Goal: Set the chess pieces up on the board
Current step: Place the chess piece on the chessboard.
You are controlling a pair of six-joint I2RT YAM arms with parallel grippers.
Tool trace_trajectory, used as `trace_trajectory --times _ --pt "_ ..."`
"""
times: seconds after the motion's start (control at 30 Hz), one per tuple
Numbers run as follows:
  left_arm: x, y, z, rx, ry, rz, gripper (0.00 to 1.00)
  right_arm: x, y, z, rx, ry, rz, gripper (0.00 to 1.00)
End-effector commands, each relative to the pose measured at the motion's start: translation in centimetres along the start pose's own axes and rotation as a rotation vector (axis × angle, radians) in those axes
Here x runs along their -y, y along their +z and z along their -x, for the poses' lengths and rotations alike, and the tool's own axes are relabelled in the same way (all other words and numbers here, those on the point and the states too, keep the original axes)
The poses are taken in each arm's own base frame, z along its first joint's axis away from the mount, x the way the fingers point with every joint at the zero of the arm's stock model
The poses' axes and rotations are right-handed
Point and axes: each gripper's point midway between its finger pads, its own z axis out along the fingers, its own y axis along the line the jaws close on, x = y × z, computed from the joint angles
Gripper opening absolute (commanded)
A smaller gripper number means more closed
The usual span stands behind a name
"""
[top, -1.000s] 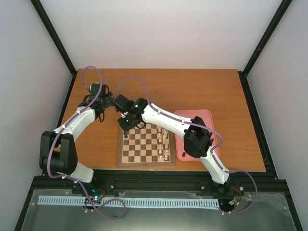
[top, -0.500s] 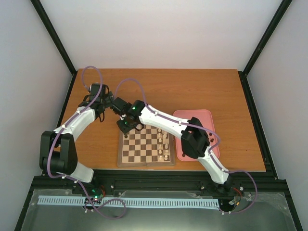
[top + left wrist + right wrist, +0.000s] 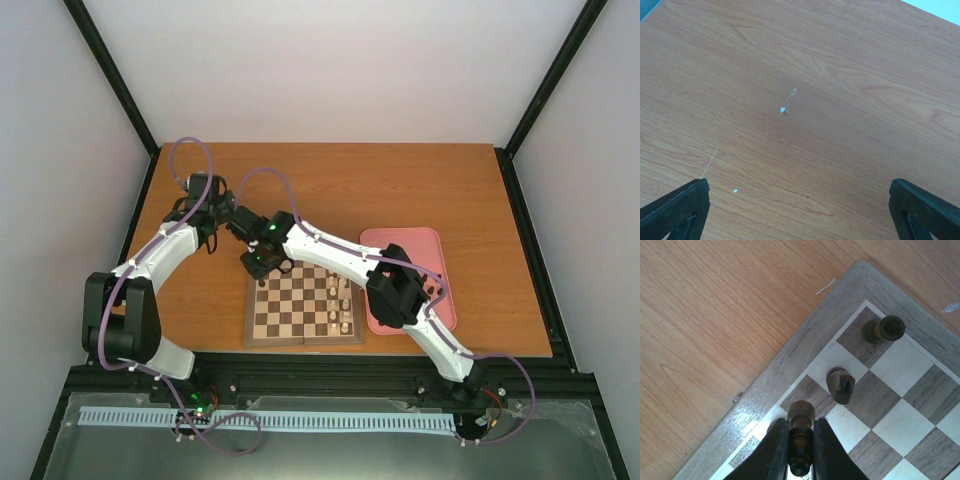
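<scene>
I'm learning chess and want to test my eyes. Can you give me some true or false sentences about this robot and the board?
1. The right hand is pinching a dark piece. True.
2. The left hand holds a piece too. False: it is open and empty, above the bare table.
3. A knight and a corner piece stand on the board. True.
4. The pink tray lies left of the board. False: it lies on the board's right.

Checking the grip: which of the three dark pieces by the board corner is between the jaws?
The round-topped piece lowest in the right wrist view; the knight and the corner piece sit untouched.
</scene>
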Motion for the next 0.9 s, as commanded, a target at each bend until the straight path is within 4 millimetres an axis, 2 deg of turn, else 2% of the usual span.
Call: trace_trajectory --times 0.0,0.87 --pt "0.7 -0.8 1.5 0.035 0.005 -0.016 1.00 -0.6 0.3 0.7 0.016 -0.014 0.012 0.05" --pt "0.7 -0.5 1.4 0.031 0.007 -0.013 1.00 0.6 2.5 -0.3 -0.027 -0.030 -0.055 0.05"
